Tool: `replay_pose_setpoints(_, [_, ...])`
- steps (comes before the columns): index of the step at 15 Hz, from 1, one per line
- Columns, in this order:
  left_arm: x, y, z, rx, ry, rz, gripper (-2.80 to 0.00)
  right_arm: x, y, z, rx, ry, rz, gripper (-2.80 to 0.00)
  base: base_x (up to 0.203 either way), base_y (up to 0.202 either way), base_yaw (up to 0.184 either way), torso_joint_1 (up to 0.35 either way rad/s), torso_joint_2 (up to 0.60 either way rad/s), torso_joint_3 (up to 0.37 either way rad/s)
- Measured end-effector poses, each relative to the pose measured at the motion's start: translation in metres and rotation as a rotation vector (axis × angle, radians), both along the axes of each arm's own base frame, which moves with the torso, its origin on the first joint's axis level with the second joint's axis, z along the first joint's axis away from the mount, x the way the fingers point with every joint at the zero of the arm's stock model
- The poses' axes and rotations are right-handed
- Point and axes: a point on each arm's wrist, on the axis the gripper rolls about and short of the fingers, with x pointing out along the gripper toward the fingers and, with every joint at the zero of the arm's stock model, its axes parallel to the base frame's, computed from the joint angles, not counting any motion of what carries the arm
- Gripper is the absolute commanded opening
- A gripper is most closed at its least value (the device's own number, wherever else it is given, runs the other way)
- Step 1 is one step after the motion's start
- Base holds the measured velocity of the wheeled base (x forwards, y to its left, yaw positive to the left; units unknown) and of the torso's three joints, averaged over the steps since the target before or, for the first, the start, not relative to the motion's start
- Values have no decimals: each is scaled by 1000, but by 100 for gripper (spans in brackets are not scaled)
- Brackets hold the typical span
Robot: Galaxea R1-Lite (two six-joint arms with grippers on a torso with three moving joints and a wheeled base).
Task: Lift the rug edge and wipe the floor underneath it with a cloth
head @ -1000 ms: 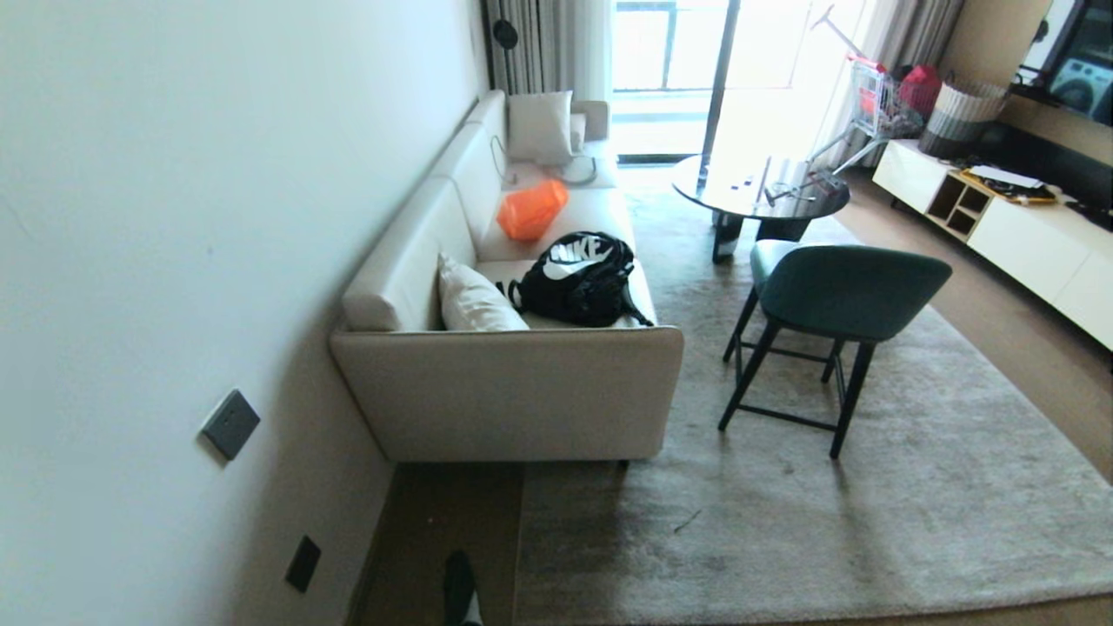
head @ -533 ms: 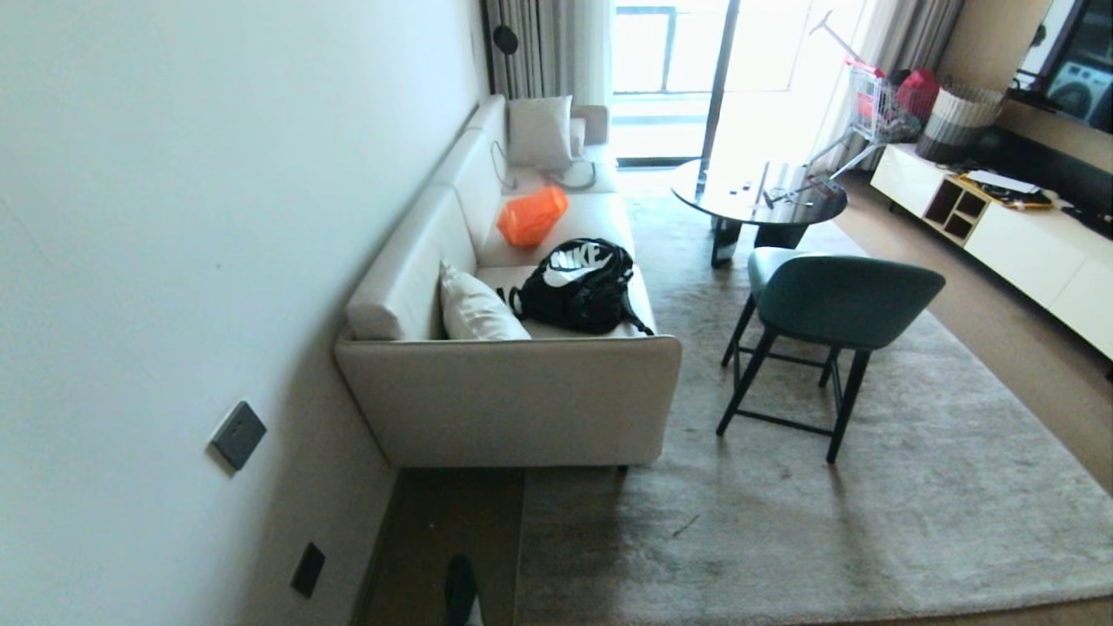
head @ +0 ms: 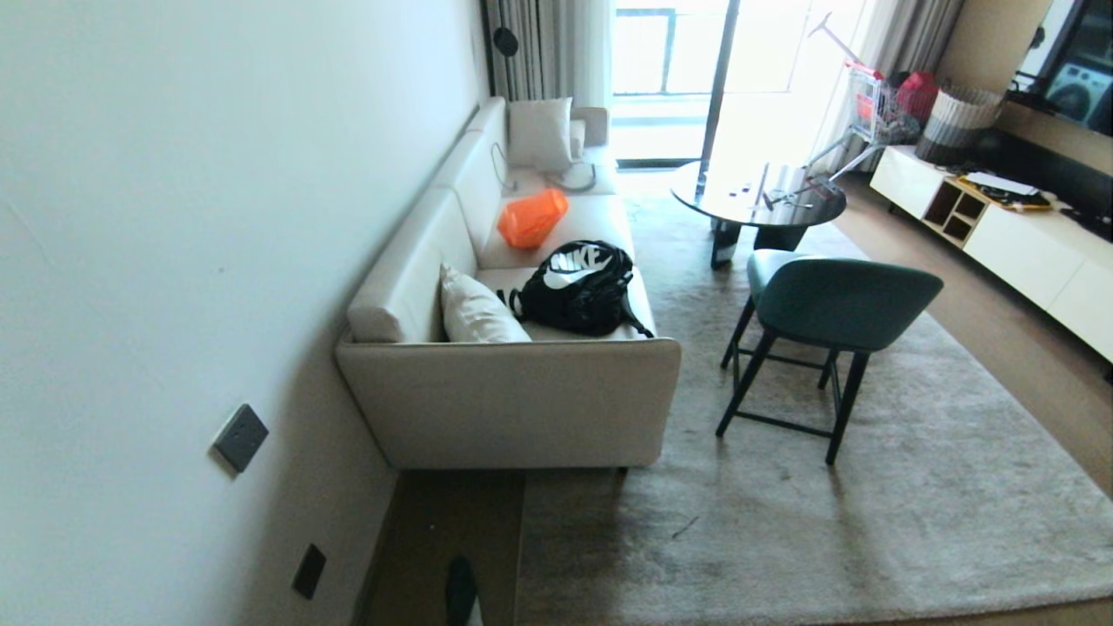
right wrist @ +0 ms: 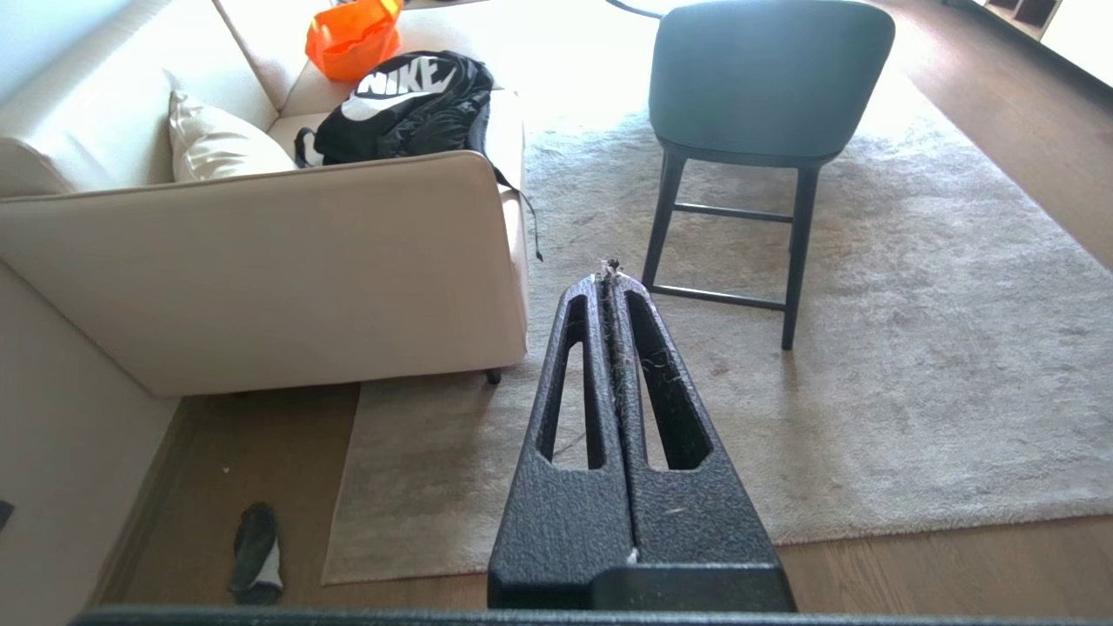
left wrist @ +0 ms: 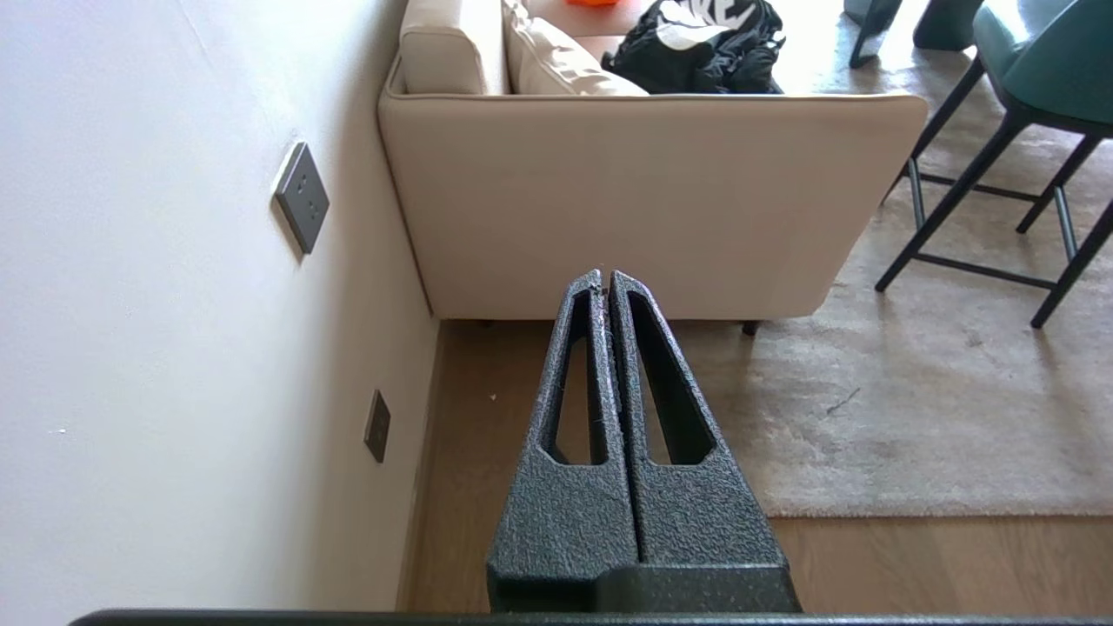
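On the floor [right wrist: 913, 569], pale plush rug edge [right wrist: 556, 543] flat; left gripper [left wrist: 605, 276] and right gripper [right wrist: 609, 271], fingers together, empty.

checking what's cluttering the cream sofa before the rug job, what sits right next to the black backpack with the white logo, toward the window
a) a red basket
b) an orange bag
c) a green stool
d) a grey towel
b: on the cream sofa seat, an orange bag lies just beyond the black backpack with the white logo, on the window side.
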Motion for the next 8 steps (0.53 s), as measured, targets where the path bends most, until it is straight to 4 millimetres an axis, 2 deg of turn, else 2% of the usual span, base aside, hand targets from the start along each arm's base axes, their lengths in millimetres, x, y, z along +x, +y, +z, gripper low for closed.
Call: replay_pose_setpoints(8, [0, 0, 0, 0, -1, 0, -280, 0, 0, 0, 0, 0, 0, -280, 0, 0, 0, 0, 0, 0])
